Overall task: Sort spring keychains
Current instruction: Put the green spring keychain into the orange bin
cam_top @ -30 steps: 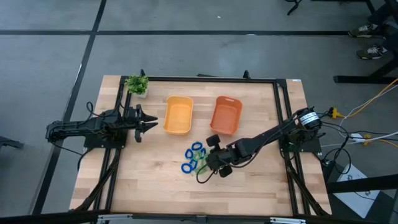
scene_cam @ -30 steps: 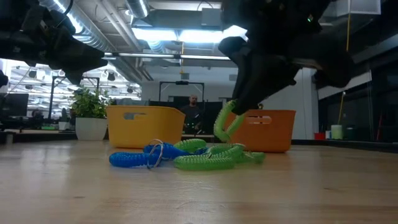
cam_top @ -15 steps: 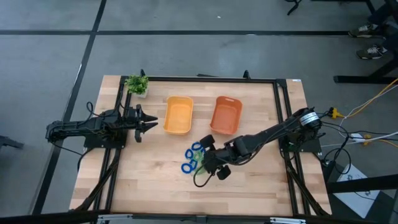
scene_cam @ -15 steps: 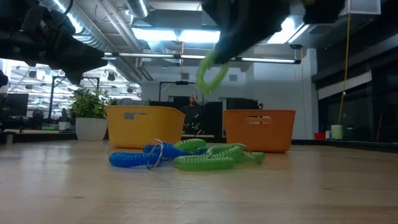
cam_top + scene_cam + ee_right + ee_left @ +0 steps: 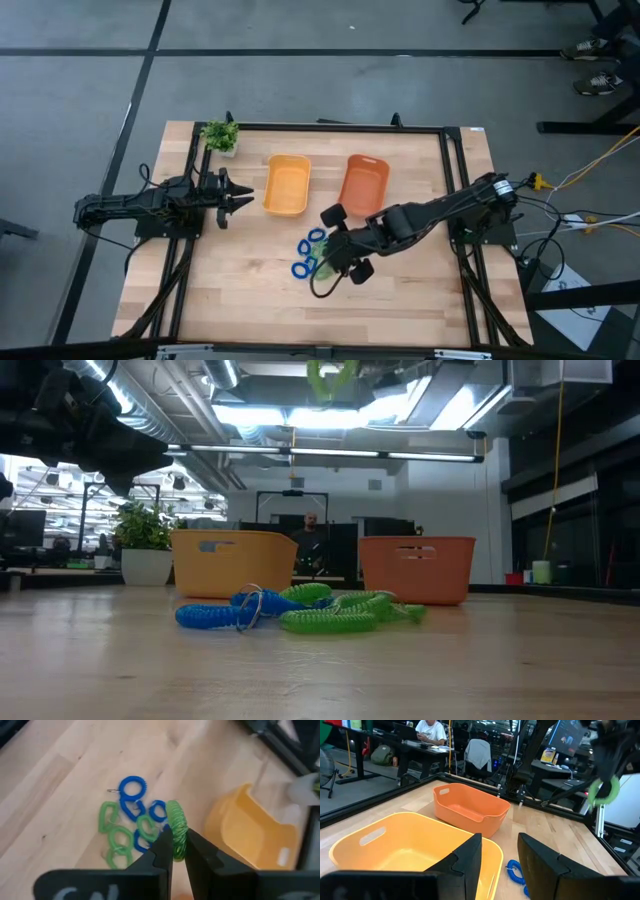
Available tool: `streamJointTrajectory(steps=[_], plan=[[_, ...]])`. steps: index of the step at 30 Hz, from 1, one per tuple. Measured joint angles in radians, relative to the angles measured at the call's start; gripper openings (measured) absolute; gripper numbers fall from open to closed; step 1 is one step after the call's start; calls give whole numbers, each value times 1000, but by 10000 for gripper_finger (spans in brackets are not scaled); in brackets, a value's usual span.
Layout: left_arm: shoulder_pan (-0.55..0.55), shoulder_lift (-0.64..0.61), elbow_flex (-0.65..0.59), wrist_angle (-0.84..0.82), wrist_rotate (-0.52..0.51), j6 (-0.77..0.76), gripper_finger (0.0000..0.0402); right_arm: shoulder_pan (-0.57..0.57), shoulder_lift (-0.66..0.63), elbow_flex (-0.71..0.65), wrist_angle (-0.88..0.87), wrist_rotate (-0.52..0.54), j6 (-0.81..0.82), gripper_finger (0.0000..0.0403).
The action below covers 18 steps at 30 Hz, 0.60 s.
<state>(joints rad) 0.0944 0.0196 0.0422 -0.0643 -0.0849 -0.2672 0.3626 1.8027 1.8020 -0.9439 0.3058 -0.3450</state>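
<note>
Risk: the green coil (image 5: 176, 831) is pinched only at its edge w/ most of it hanging free, so a quick swing toward the bins could shake it loose. Right hand (image 5: 174, 854) nearly closed, nipping that coil, lifted above the pile (image 5: 312, 254) on the counter (image 5: 240, 300). Left hand (image 5: 498, 862) spread, empty, idle beside the yellow bin (image 5: 287, 186); orange bin (image 5: 363, 184) next to it.

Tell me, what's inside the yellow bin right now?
Nothing that shows: the yellow bin looks bare from overhead, and the left wrist view shows only its smooth floor. The near corner there is hidden behind the left gripper.
</note>
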Motion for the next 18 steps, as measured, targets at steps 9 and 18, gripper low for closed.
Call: streamJointTrajectory(steps=[9, 18], plan=[[0, 0, 0, 0, 0, 0, 123, -28, -1, 93, -94, 43, -3, 41], [0, 0, 0, 0, 0, 0, 123, -104, -1, 94, -124, 232, 11, 41]])
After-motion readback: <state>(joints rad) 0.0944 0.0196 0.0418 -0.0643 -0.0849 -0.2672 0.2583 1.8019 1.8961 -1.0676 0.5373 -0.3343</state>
